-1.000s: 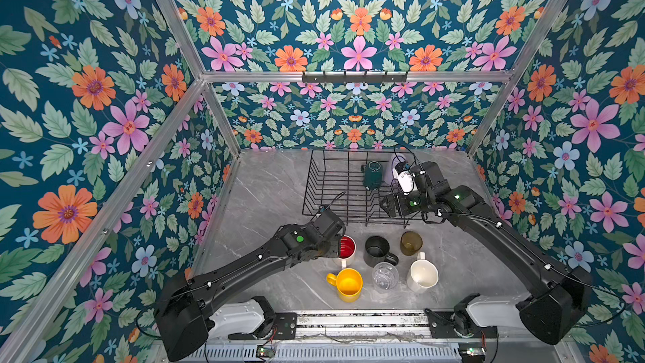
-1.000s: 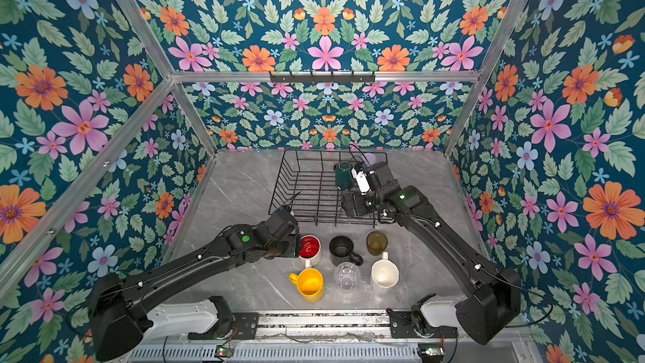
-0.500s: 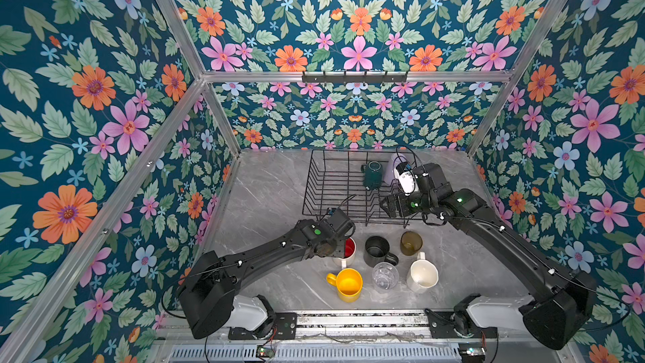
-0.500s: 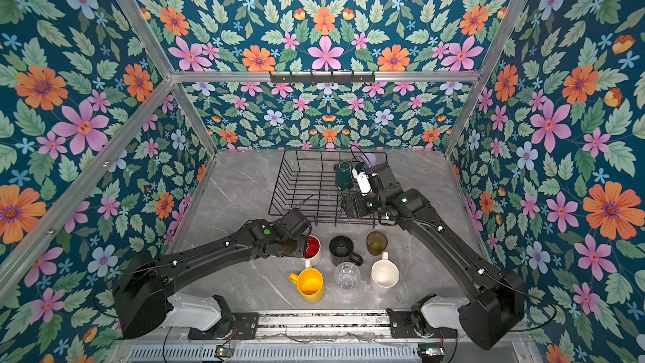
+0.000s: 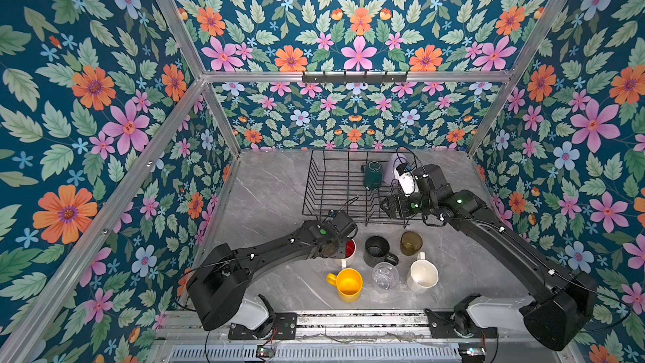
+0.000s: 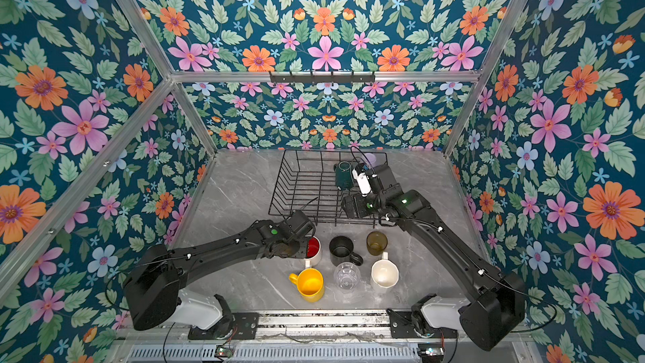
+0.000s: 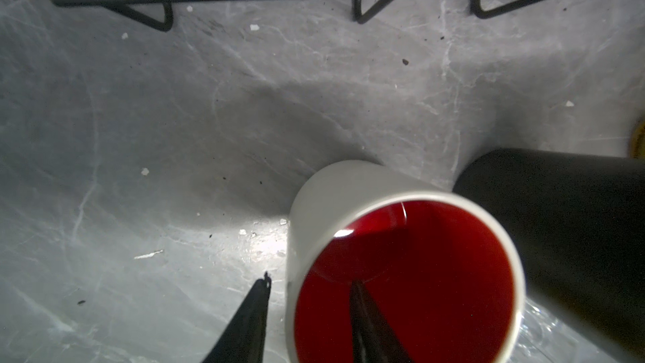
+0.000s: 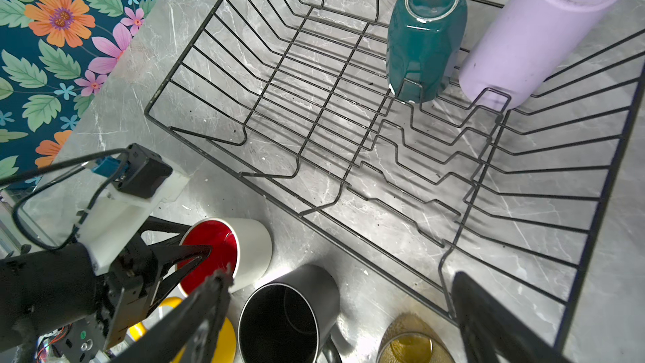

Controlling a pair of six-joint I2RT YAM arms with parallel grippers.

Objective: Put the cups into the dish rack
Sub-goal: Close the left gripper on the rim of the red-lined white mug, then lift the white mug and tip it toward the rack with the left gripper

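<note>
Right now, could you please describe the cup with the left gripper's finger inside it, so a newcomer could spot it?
Find the black wire dish rack at the back. Just before its near edge, left of the black mug, stands a white mug. Unlike the cream mug, it is glossy red inside.

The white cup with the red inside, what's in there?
One finger of the left gripper dips inside the white cup; the other finger is outside its wall. Otherwise only the red lining shows. The finger covers part of the bottom.
</note>
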